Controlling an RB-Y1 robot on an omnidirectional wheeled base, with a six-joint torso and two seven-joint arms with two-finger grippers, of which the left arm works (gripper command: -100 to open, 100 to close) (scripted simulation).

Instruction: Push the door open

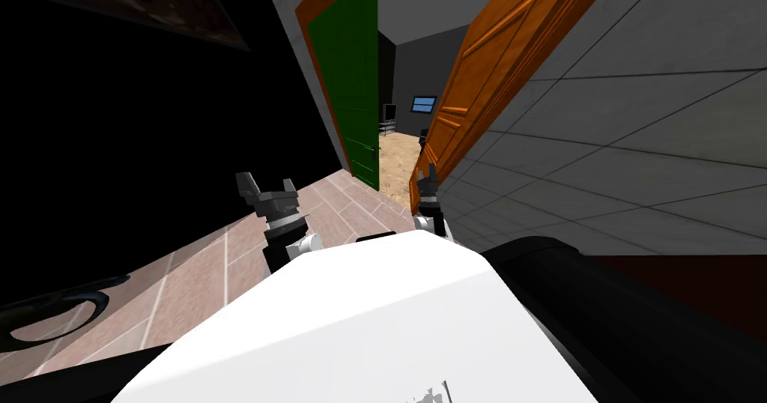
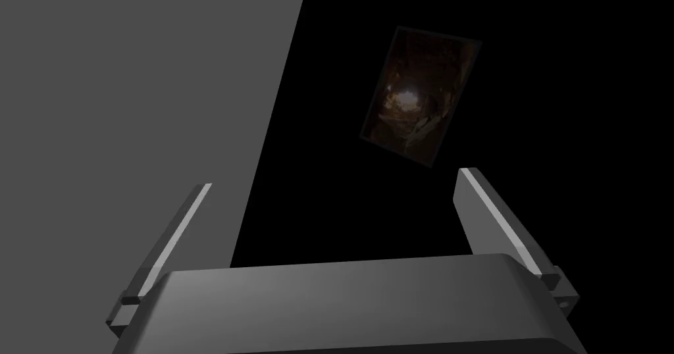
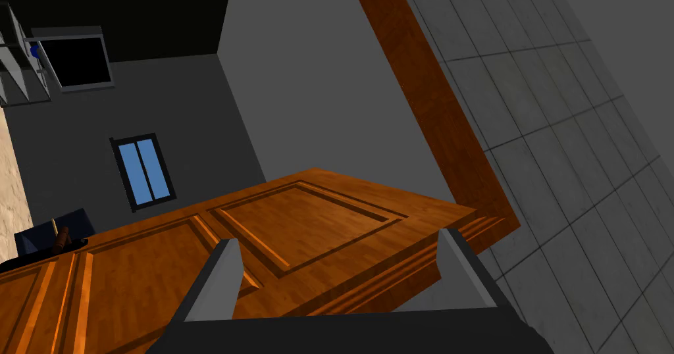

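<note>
Pink floor tiles (image 1: 225,271) run from a black area, far to the left of the orange door (image 1: 487,69), up to the doorway. On that side the left gripper (image 1: 267,189) hangs well clear of the orange door, its fingers (image 2: 168,238) spread and holding nothing. A green door leaf (image 1: 352,99) stands across the gap from the orange door, and between the two a room with a sandy floor and a blue window (image 1: 423,105) shows through. The right gripper (image 1: 429,185) is at the orange door's lower free edge, fingers (image 3: 220,284) released and empty, with the panelled face just ahead; I cannot tell whether they touch it. The orange door, wood-grained with raised rectangular panels, stands partly swung away from me, hinged beside the grey tiled wall (image 1: 637,136). I judge the push as under way: next, the right arm must press the face flat and drive forward, widening the gap.
</note>
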